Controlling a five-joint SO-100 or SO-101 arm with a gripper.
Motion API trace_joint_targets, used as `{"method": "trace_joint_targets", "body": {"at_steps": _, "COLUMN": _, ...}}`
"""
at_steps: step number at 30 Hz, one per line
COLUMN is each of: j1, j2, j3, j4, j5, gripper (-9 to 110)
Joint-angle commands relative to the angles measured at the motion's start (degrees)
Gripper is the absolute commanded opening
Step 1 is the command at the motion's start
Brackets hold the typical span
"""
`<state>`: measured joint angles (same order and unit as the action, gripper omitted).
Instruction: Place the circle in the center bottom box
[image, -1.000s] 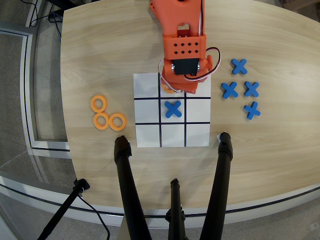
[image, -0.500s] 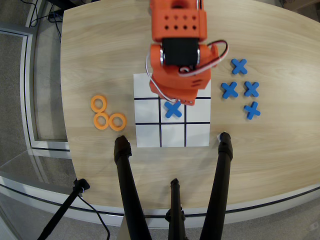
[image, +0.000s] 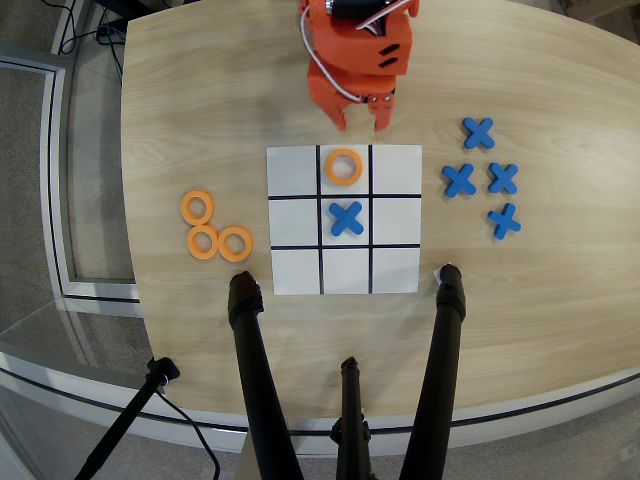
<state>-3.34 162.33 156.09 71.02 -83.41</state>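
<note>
Gripper (image: 361, 124) open, fingers spread, nothing held, hanging above bare table just beyond the grid's top edge in the overhead view. Circle (image: 344, 167): flat orange ring, round hole, lying free inside the center top box (image: 331, 183), just below the fingertips, not touching them. No legible writing.

- The arm (image: 355, 45) is bright orange plastic with a boxy, blocky housing and rounded edges.
- A dark servo body shows at its top, near the picture's upper edge.
- Thin white and red cables loop out along the housing's sides, just above the fingers.
- The gripper (image: 359, 117) ends in 2 short orange fingers (image: 339, 114), tapering to blunt tips with a gap between them.
- Small dark screw holes dot the housing just above the fingers.
</note>
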Motion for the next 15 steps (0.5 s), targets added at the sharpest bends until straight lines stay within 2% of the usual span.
{"method": "trace_joint_targets", "body": {"at_steps": 1, "j1": -2.02, "j2": 6.77, "j3": 5.80, "j4": 0.00, "j5": -2.20, "gripper": 15}}
{"method": "trace_joint_targets", "body": {"at_steps": 15, "j1": -4.04, "j2": 25.22, "j3": 23.20, "j4": 3.43, "j5": -7.47, "gripper": 15}}
